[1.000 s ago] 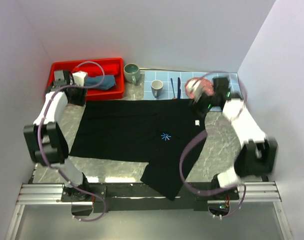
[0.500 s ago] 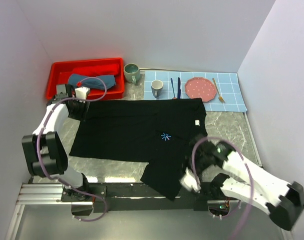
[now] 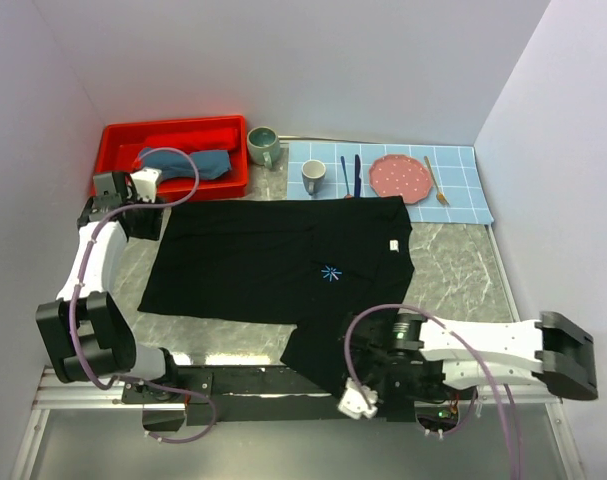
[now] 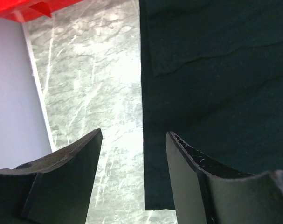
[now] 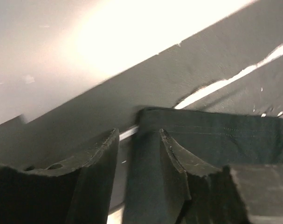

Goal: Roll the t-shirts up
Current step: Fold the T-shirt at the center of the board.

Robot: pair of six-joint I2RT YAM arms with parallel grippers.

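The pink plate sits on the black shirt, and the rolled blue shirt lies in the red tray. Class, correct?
The pink plate sits on the checked placemat, not the black shirt, as the top view shows; the rolled blue shirt does lie in the red tray.

black t-shirt (image 5: 216,133) partly hidden, rolled t-shirt (image 3: 208,165) almost wholly in view

White arm links (image 3: 95,250), black joints (image 3: 78,335), lilac cables (image 3: 170,151), dark gripper fingers (image 4: 202,186)
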